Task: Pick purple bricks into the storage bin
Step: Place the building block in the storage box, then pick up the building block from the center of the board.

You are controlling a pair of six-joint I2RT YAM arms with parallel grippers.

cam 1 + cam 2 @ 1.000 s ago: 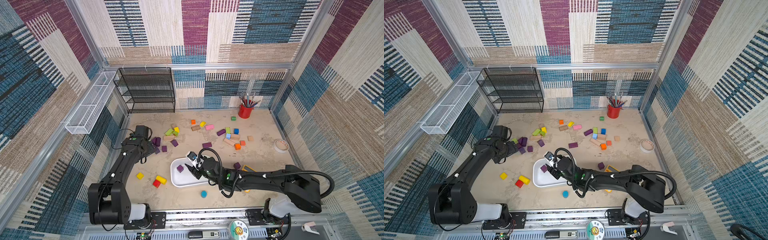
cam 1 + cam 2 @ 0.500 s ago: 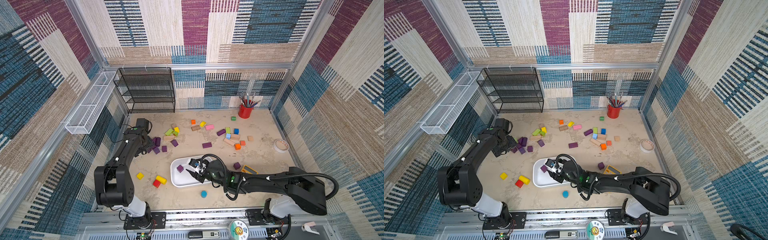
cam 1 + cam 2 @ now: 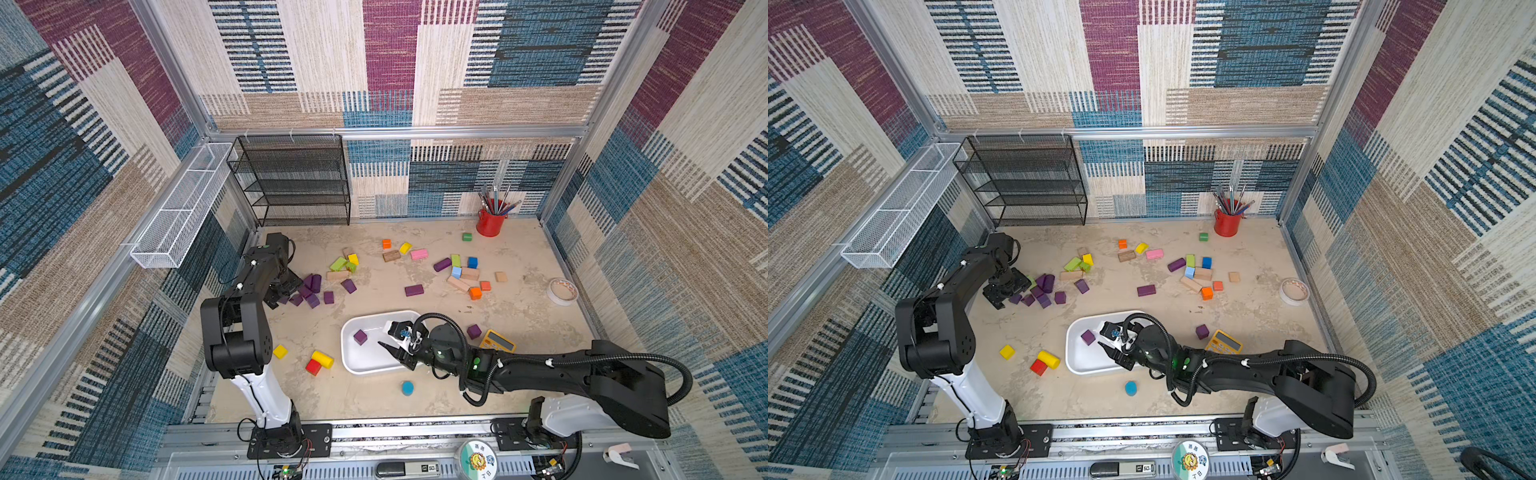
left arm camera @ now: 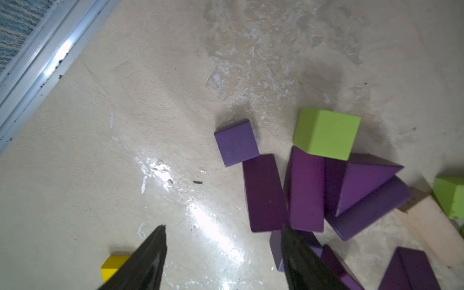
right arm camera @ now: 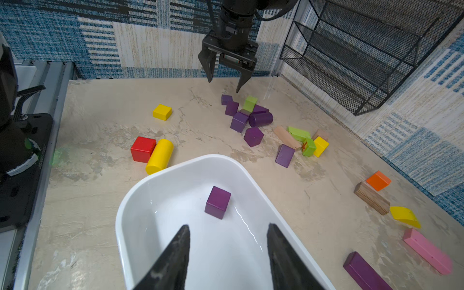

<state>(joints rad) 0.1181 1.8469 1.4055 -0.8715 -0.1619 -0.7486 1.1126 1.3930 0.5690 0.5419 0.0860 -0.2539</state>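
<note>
Far to the left, our left gripper hangs low over the table, right at the edge of a heap of purple bricks. Its two fingers stand apart with nothing between them. One finger tip is close against a brick, and we cannot tell if it touches. A green block leans on the heap. Nearer the front sit a yellow cube, a red cube and a yellow roll; the last two touch.

Next comes the white storage bin. One purple cube lies inside it. Our right gripper hangs over the bin with its fingers apart and holds nothing.

More purple pieces lie on the table to the right. There is a long purple bar in the middle and a second purple bar farther back. A small purple block lies just beside the yellow calculator.
</note>
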